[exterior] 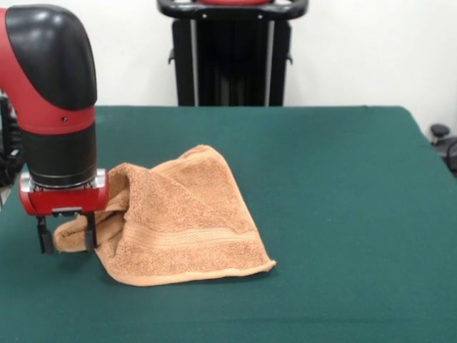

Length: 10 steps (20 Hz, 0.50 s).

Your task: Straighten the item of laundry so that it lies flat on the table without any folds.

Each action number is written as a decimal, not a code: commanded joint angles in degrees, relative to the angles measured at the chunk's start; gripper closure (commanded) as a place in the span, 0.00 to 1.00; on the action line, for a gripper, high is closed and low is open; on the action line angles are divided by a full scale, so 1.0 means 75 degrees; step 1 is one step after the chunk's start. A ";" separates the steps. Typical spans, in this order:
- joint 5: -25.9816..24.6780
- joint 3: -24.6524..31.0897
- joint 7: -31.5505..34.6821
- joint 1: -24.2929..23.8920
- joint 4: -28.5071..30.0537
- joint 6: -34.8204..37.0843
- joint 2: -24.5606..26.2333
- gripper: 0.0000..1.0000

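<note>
The towel (182,221) lies on the tabletop (343,186), left of the middle as I see it from the front, and it is not flat. It is folded over itself: one corner points to the near right, a rounded fold rises at the top, and the left part is gathered into a thick roll. A woven band runs across the lower part, nearly parallel to the near edge of the towel. I do not see a tag from here.

My pincer (67,237) is at the left end of the towel, low over the tabletop. The rolled end of the cloth sits between the two dark fingers (46,239), but the pincer is open around this end, not clamped on it.

The relation that matters to me: all the rest of the towel lies to the right of the pincer in this view, and much of it farther from the camera. The long line of the heap goes from the pincer to the free corner at the near right. So I think a pull to the left, away from this corner, would draw the folds open, and a move to the right would only pile more cloth. The arm hides what is directly behind the roll.
</note>
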 commanded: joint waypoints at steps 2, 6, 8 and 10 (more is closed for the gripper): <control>-0.0030 0.0375 -0.0273 0.0103 0.1075 0.0222 -0.0338 0.00; -0.0038 0.0337 -0.0120 0.0149 0.1172 0.0156 -0.0380 0.00; -0.0042 0.0298 -0.0014 0.0193 0.1231 0.0124 -0.0418 0.00; -0.0040 0.0256 0.0101 0.0226 0.1343 0.0080 -0.0481 0.00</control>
